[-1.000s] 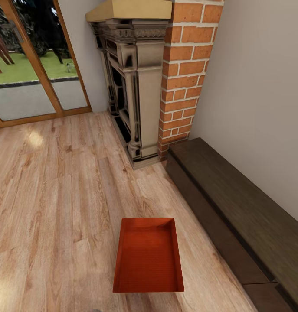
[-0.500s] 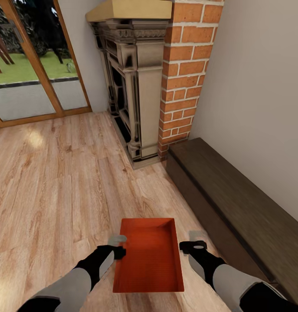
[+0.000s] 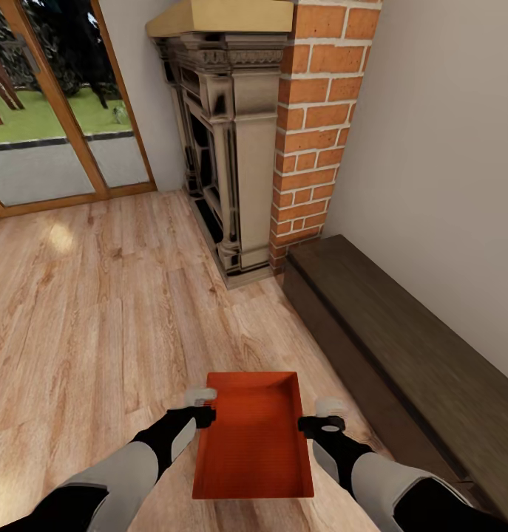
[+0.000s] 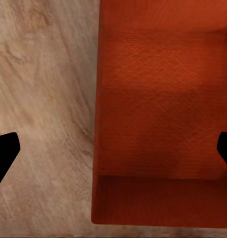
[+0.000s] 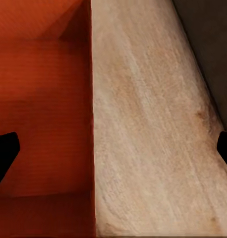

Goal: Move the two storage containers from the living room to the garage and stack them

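At the far left we see a glass door in an orange-wood frame, with grass beyond it, and light plank floor running from it toward us. Our left arm reaches in from the lower left, and its pincer sits at the left wall of the orange-red bin, about a third of the way down that wall from the far end. In the left wrist view the two dark fingertips stand wide apart, one over the planks and the other over the bin's inside, so the wall lies between them and nothing is gripped. The bin lies flat on the floor in the living room, long side pointing away from us, empty, just left of the dark bench. Behind it, near the middle, stands the fireplace with a pale mantel on top and a red brick column at its right side. Our right arm comes in from the lower right, and its pincer is at the bin's right wall, roughly opposite the left one. In the right wrist view its fingertips are likewise spread wide, one above the bin's floor and one above the planks near the bench, holding nothing. At the right, the bench runs along a plain white wall.
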Available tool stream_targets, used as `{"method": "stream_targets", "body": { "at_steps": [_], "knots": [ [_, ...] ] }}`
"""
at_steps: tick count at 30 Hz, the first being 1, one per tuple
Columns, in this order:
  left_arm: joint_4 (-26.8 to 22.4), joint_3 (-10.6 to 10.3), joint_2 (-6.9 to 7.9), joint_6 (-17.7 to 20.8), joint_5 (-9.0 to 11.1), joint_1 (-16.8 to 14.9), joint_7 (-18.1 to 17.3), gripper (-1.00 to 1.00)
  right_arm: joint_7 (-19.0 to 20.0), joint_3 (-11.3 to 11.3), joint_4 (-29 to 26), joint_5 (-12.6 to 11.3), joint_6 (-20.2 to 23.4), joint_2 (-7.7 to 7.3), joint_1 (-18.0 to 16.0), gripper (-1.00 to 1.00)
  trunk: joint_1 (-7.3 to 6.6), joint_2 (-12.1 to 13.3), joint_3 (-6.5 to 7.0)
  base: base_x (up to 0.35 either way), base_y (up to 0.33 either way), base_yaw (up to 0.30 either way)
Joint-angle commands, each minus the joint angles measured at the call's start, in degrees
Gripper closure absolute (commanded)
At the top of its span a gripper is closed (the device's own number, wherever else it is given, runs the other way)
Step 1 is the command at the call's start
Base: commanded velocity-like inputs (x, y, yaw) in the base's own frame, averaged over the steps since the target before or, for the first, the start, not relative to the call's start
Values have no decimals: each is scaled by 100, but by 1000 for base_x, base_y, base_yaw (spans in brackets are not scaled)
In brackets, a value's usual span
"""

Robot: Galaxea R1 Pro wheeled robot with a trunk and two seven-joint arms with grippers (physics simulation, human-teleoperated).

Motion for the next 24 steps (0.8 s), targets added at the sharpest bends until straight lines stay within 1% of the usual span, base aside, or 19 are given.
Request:
{"method": "stream_targets", "body": {
  "at_steps": [1, 4, 9, 24],
  "knots": [
    [122, -8, -9, 6, 46, 0, 25, -100, -5, 48, 124, -58, -103, 55, 9, -100, 0, -2, -3, 0, 0, 0],
    [263, 2, -21, -17, 42, 3, 26, -100, 22, 48, 275, -59, -170, 99, 54, -100, 0, -2, -3, 0, 0, 0],
    [384, -2, -11, -31, 40, 0, 26, -100, 38, 48, 350, -58, -200, 152, 81, -100, 0, -2, -3, 0, 0, 0],
    [432, -5, 7, -41, 26, 0, 0, -100, 105, 49, 371, -58, -269, 158, 76, -100, 0, -2, -3, 0, 0, 0]
  ]
}}
